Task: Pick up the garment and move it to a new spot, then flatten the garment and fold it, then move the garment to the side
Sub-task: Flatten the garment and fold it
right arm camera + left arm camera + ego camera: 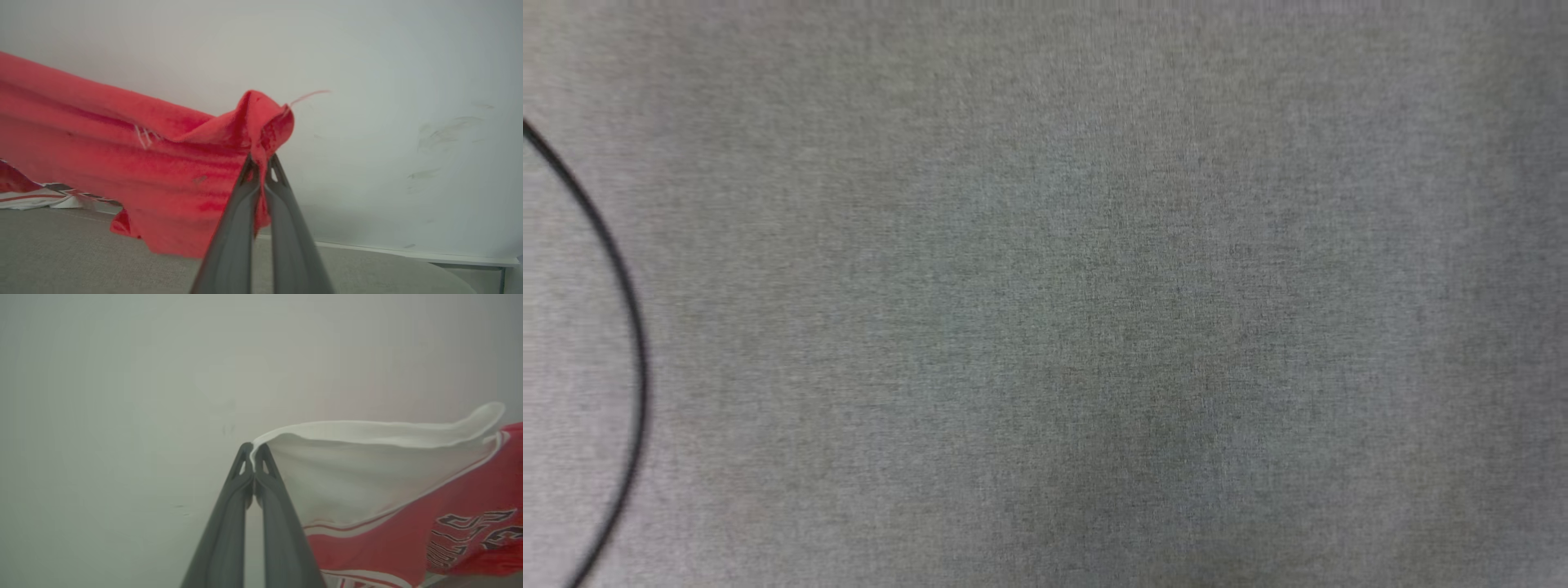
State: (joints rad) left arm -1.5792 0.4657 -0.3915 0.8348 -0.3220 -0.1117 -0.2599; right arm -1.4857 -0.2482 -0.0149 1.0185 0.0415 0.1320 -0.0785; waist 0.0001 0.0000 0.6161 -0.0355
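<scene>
head view: a grey woven surface (pixel 1045 294), with a thin dark curved line (pixel 627 327) at the left edge.

left wrist view: the left gripper (pixel 254 452) is pinched on the white sleeve (pixel 359 473) of the garment (pixel 380 547), which spreads across the lower right.

right wrist view: the right gripper (pixel 261 161) clamps a bunched red edge at centre. the garment stretches to the left, above the grey surface.

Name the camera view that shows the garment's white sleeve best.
The left wrist view: the garment's white sleeve spreads wide there, its edge pinched in the shut left gripper. The right wrist view catches just a white, red-striped scrap at its lower left. The head view looks at grey cloth.
</scene>
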